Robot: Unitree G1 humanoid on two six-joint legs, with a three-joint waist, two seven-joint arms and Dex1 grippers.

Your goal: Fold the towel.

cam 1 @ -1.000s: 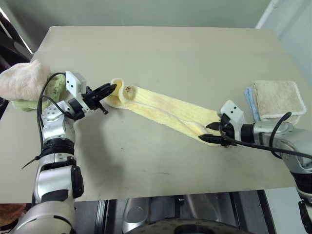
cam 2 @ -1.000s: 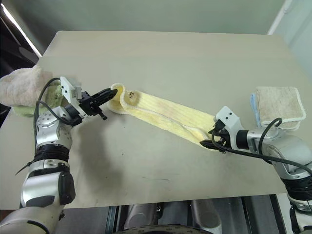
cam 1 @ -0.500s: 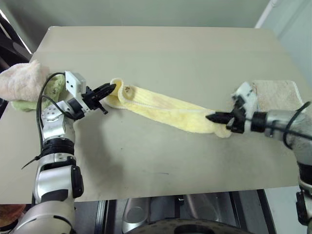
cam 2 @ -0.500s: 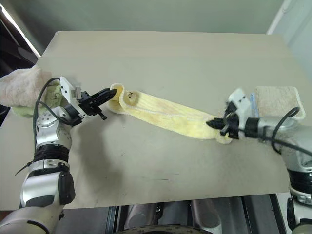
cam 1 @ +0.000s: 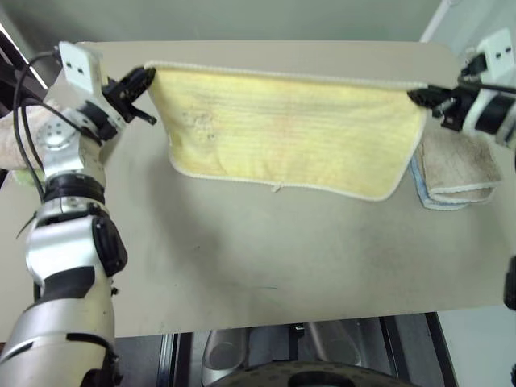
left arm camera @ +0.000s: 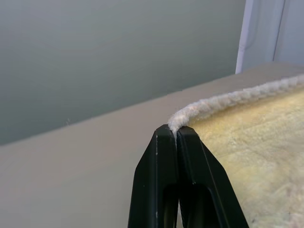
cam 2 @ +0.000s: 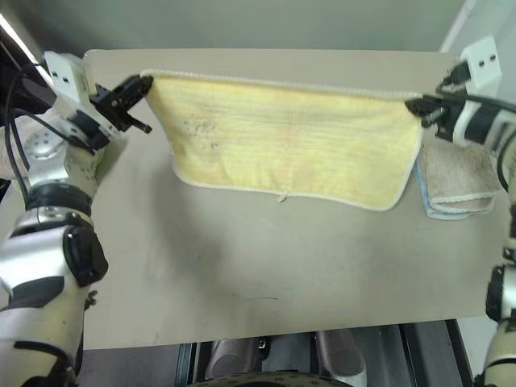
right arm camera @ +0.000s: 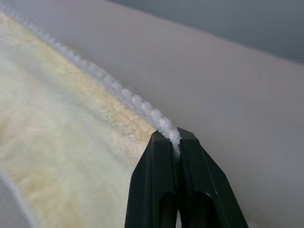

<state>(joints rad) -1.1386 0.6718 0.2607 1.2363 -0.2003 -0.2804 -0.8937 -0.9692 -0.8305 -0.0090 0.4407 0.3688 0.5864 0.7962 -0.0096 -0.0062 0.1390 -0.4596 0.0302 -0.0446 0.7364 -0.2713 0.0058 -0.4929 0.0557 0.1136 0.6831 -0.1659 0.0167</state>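
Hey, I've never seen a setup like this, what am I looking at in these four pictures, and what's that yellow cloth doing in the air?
This is a humanoid robot with two arms, each ending in a hand of two black fingers. The two wide pictures come from cameras in its head, looking down over a table. The two close pictures come from cameras on its wrists, looking along the fingers.

The left hand and the right hand each pinch one top corner of the pale yellow towel, holding it spread out so that it hangs above the table. The wrist views show the fingers shut on the whitish hem.

At the table's right edge lies a folded beige towel on something blue. At the left edge is a pinkish cloth.
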